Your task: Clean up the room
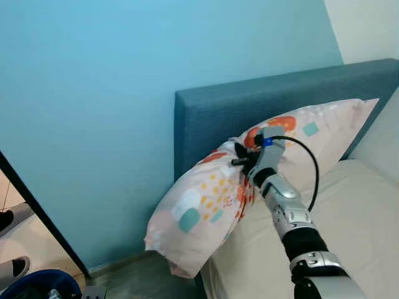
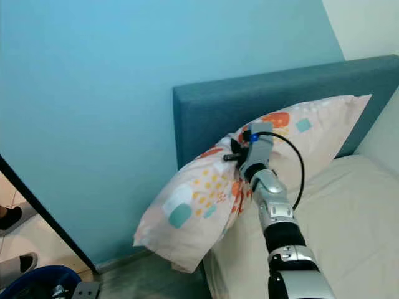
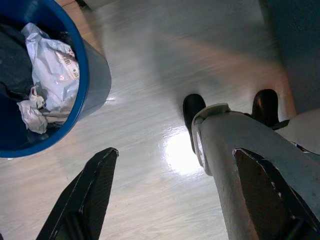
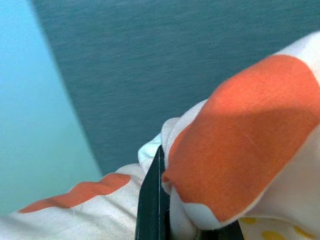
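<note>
Right gripper [image 1: 240, 156] pinches the pillow [image 1: 206, 205] (against the headboard [image 1: 249, 109]).

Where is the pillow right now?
The pillow leans against the blue headboard at the bed's left edge, hanging partly over the floor, pinched by the right claw.

Head cameras look down at bed [image 1: 361, 218] and pillow [image 1: 206, 205] (shared); right wrist camera close on pillow; left wrist faces floor [image 3: 150, 65].
</note>
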Robot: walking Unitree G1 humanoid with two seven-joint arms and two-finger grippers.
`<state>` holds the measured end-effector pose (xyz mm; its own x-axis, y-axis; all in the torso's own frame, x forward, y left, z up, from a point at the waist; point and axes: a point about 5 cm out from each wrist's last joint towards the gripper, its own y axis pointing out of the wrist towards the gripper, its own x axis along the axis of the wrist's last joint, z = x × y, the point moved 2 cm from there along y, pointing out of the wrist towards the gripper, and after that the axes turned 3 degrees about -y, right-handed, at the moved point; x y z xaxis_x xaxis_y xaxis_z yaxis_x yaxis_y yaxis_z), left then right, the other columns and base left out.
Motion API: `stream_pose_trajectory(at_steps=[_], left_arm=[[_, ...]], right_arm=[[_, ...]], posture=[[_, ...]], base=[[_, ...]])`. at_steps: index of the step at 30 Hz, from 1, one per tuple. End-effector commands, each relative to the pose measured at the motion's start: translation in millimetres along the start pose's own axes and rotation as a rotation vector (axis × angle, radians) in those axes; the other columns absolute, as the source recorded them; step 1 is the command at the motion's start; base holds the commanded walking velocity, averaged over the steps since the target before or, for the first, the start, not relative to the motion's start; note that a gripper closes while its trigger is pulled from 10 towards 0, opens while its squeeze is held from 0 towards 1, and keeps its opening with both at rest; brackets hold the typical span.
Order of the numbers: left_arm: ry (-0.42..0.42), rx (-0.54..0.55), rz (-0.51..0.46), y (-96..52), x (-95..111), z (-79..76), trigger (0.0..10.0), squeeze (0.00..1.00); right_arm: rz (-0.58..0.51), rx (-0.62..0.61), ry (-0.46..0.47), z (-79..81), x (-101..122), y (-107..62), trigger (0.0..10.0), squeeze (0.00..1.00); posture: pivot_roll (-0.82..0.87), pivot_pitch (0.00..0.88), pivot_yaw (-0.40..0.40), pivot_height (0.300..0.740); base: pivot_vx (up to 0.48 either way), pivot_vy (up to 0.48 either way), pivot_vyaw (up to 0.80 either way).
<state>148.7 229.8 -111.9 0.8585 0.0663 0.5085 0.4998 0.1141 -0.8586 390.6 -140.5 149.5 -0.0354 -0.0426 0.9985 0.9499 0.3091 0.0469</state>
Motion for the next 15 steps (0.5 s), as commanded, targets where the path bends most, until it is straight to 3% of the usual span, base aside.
stream_pose_trajectory(at_steps=[1, 5, 10, 13, 15], left_arm=[[0.010, 0.007, 0.012, -1.4, -4.9, 4.2, 10.0, 0.00], [0.011, 0.005, 0.012, -1.4, -4.9, 4.2, 10.0, 0.00], [0.016, 0.000, 0.016, -2.0, -7.4, 4.7, 10.0, 0.00], [0.018, 0.000, 0.019, -2.3, -8.5, 5.1, 10.0, 0.00], [0.023, 0.004, 0.028, -3.6, -13.3, 7.2, 10.0, 0.00]], right_arm=[[-0.092, 0.027, -0.033, 3.3, 23.3, 6.4, 10.0, 0.00], [-0.080, 0.020, -0.049, 3.5, 20.6, 8.0, 10.0, 0.00], [-0.043, -0.127, -0.069, -31.0, 25.4, 11.2, 10.0, 0.00], [-0.038, -0.170, -0.056, -42.3, 28.6, 10.5, 10.0, 0.00], [-0.039, -0.241, -0.042, -64.6, 38.4, 7.4, 10.0, 0.00]], posture=[[-0.06, 0.044, -0.051, 0.740], [-0.05, 0.048, -0.049, 0.740], [-0.03, 0.083, -0.045, 0.740], [-0.03, 0.086, -0.045, 0.740], [0.00, 0.116, -0.043, 0.740]], base=[[0.000, 0.000, 0.00], [0.000, 0.000, 0.00], [0.000, 0.000, 0.00], [0.000, 0.000, 0.00], [0.000, 0.000, 0.00]])
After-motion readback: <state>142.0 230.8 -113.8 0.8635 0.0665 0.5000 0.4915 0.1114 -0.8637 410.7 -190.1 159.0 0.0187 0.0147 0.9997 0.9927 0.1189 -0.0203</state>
